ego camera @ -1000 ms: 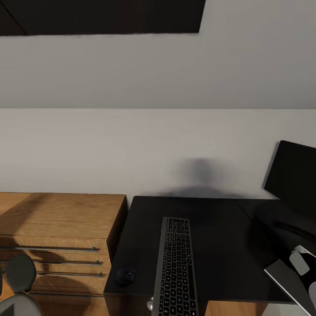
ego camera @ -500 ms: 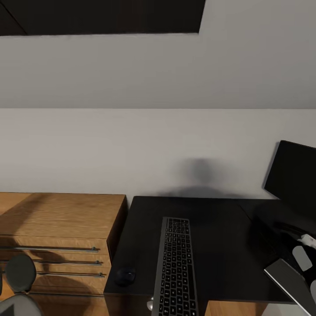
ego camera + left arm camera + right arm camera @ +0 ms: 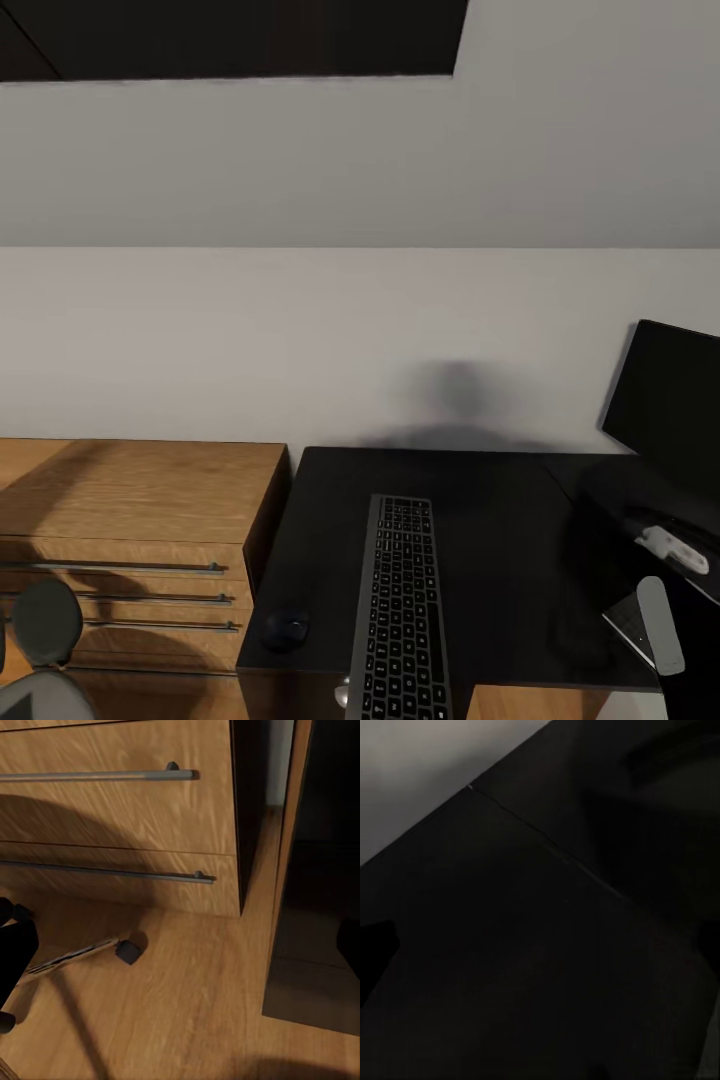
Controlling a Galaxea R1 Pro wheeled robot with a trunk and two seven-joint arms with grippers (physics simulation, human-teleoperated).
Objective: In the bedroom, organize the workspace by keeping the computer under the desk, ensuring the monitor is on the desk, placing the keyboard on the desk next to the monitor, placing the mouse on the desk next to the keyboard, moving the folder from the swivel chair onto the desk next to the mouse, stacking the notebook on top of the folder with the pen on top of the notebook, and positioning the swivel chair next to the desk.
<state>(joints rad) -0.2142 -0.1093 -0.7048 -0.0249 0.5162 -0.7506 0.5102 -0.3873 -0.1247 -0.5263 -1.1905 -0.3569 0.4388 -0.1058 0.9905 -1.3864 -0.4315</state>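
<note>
Item: dark surface [image 3: 500, 560], keyboard [image 3: 402, 610] centre, mouse [image 3: 287, 628] lower left, monitor [image 3: 668, 400] right.
Step judged: arranging peripherals; right claw [image 3: 665, 570] lower right, grip state cannot tell; next, mouse beside keyboard.

Right arm: grey-and-white arm segments [image 3: 660, 622] enter the head view at its lower right corner, low over the dark surface there.
Right arm, links: a rounded grey oblong link lies nearest the camera; a small white bracket-like part [image 3: 672, 546] sits beyond it.
Right gripper: fingertips not resolved in head view; right wrist view too dark to read finger spacing. State undetermined.
Left gripper: dark finger shapes [image 3: 13, 964] at one edge of the left wrist view and at the opposite edge, well apart, with nothing between them.
</note>
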